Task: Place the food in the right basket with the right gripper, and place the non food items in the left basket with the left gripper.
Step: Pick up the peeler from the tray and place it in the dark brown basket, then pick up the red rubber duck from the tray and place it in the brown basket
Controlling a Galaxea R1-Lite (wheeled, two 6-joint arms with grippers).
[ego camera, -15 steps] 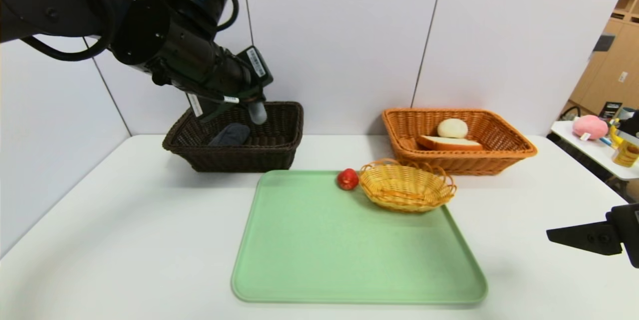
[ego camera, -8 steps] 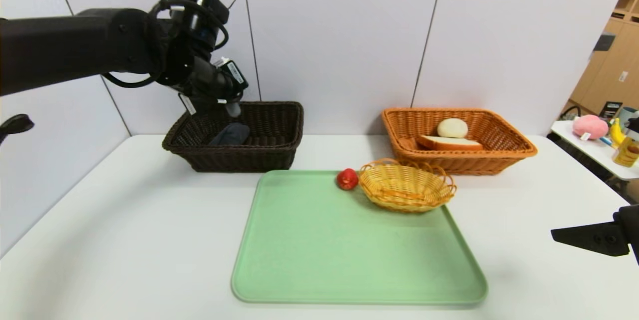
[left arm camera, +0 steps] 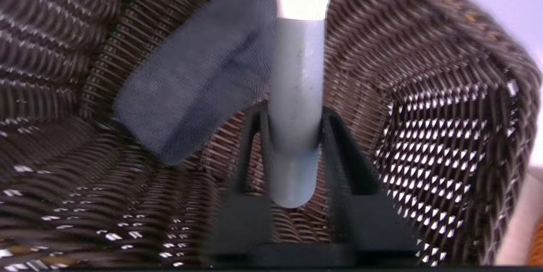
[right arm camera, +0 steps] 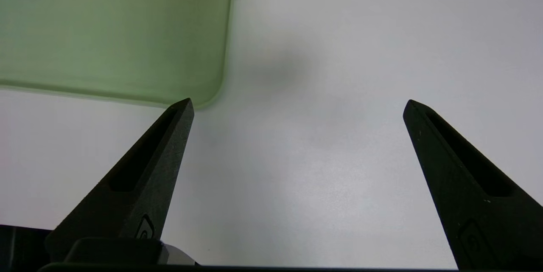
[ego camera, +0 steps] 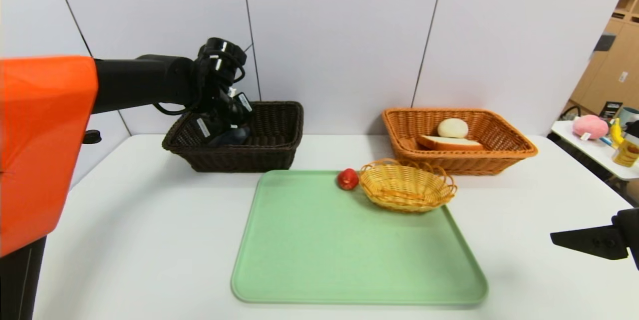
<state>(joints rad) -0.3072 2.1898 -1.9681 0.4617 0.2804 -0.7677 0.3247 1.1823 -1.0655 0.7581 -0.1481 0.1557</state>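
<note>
With the dark basket (ego camera: 239, 157) as landmark: inside it, the left pincer (left arm camera: 295, 113) holds the peeler (left arm camera: 297, 81) by its handle, above the grey cloth (left arm camera: 199, 72). Best release low, clear of the cloth. Right of the basket lie the green tray (ego camera: 349, 250), the red round thing (ego camera: 348, 179) and, beyond, the small yellow basket (ego camera: 407, 187), crowding that thing; the right pincer (right arm camera: 299, 108) idles open, farthest right.

- The left tool (left arm camera: 295, 113) is lower now, down in the dark basket (ego camera: 244, 159), with the peeler (left arm camera: 297, 72).
- The left arm (ego camera: 145, 83) has dropped too.
- It now hides more of the gray cloth (left arm camera: 199, 72) from the head view.
- A big orange part (ego camera: 45, 135) has popped into sight.
</note>
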